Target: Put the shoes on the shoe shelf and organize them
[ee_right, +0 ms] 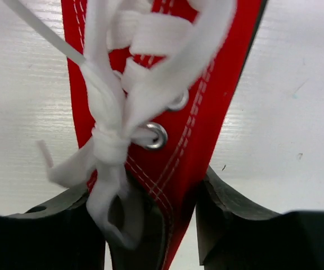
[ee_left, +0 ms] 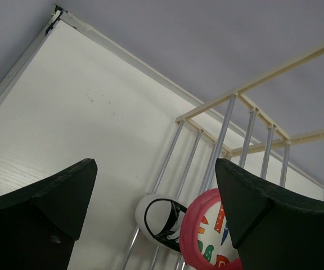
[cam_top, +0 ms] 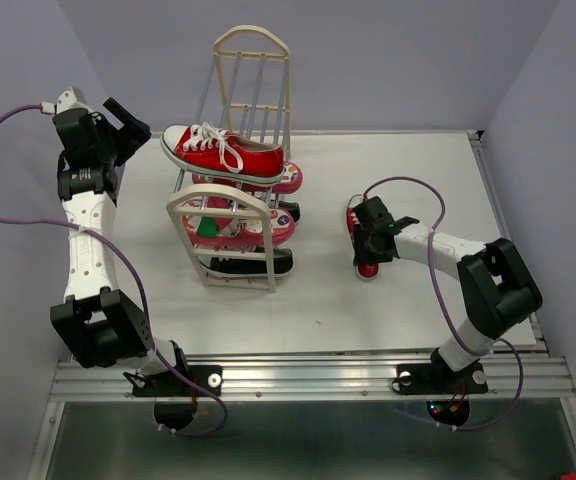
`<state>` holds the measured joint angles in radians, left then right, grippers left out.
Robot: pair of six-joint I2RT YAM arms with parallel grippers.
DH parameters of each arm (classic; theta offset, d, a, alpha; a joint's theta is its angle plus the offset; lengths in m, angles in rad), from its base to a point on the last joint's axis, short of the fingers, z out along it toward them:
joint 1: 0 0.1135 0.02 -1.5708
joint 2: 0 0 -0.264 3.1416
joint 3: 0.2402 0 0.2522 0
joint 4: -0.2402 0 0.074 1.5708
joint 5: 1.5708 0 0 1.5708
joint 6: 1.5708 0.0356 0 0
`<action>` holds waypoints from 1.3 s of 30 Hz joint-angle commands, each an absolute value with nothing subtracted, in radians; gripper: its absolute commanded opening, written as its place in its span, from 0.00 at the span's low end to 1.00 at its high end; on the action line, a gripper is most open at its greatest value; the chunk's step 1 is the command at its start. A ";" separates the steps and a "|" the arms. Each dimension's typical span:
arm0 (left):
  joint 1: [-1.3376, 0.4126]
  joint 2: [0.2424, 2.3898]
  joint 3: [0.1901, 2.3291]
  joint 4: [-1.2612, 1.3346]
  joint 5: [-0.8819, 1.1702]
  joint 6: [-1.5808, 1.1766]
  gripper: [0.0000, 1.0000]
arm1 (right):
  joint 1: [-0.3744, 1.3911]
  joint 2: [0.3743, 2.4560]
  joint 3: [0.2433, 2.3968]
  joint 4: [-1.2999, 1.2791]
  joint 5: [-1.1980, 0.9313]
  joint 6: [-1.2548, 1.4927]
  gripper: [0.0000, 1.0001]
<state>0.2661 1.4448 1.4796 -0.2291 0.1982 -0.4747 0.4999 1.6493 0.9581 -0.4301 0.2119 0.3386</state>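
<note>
The shelf (cam_top: 251, 40) stands upright on the left half of the worktop (cam_top: 418, 310), closer to the far edge than to the near one. A red sneaker (cam_top: 223, 152) lies across its top tier, toe toward the left edge, white laces up. Below it, a pink flip-flop (cam_top: 286, 180) sits on the next tier and a second pink flip-flop (cam_top: 268, 230) beside it. A black sneaker (cam_top: 253, 264) rests on a low tier.

The right gripper (cam_top: 366, 246) reaches in from the right side, about midway between the near and far edges and well apart from the shelf. It is clamped on the second red sneaker (cam_top: 368, 269). In the wrist view its dark fingers (ee_right: 246, 230) press the red canvas (ee_right: 207, 84) from both sides, just below the knotted laces. Whether the sole touches the worktop is hard to tell from here.

The left gripper (cam_top: 133, 125) hangs raised near the far-left corner with its jaws wide apart and nothing between them. Its camera (ee_left: 155, 169) looks past the shelf's grey rods (ee_left: 252, 90) at a flip-flop's pink rim (ee_left: 198, 228), with the white toe of a black sneaker (ee_left: 159, 216) just beside it.
</note>
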 commanded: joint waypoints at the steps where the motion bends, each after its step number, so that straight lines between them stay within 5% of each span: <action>1: 0.271 1.433 1.505 -0.206 0.195 -0.474 0.99 | 0.509 1.637 0.931 -0.385 0.334 0.348 0.12; 4: 0.272 1.434 1.512 -0.216 0.193 -0.466 0.99 | 0.509 1.641 0.997 -0.350 0.374 0.275 0.01; 13: 0.271 1.443 1.525 -0.213 0.225 -0.456 0.99 | 0.472 1.565 1.409 -0.241 0.299 -0.147 0.01; 28: 0.272 1.448 1.499 -0.195 0.261 -0.425 0.99 | 0.474 1.891 2.323 -0.446 -0.423 -0.432 0.01; 39: 0.270 1.431 1.490 -0.193 0.267 -0.416 0.99 | 0.572 1.973 2.474 -0.446 -0.518 -0.465 0.04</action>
